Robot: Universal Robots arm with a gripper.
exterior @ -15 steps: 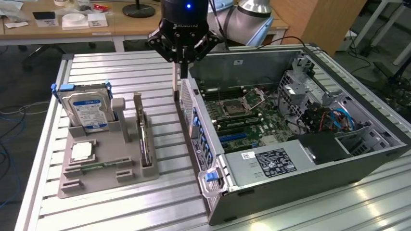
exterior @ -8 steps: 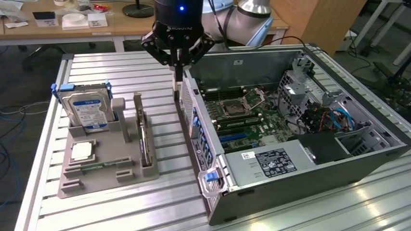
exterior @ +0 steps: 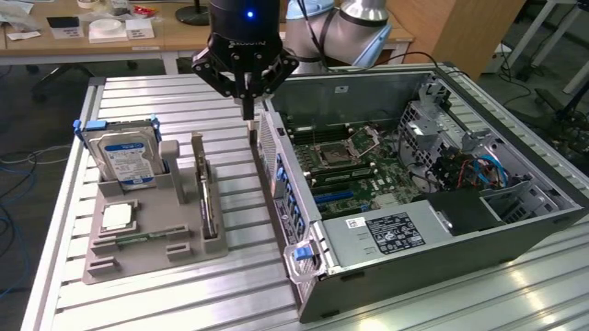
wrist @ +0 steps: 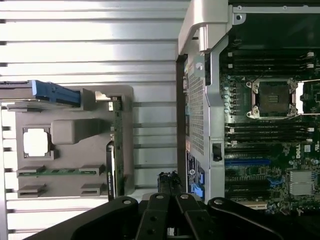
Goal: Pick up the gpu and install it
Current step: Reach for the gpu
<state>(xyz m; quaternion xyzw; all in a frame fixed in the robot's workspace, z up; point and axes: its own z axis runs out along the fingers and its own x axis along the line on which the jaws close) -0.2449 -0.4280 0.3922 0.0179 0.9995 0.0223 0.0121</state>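
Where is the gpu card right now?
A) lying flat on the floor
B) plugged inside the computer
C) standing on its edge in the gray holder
C: the gpu stands on edge in a slot of the gray holder, outside the computer case.

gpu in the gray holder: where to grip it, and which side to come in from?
Grip the gpu by its top long edge, coming straight down from above and pinching across its two flat faces. It stands on edge in a slot of the holder, so the lower edge is buried and the upper edge sticks up free.
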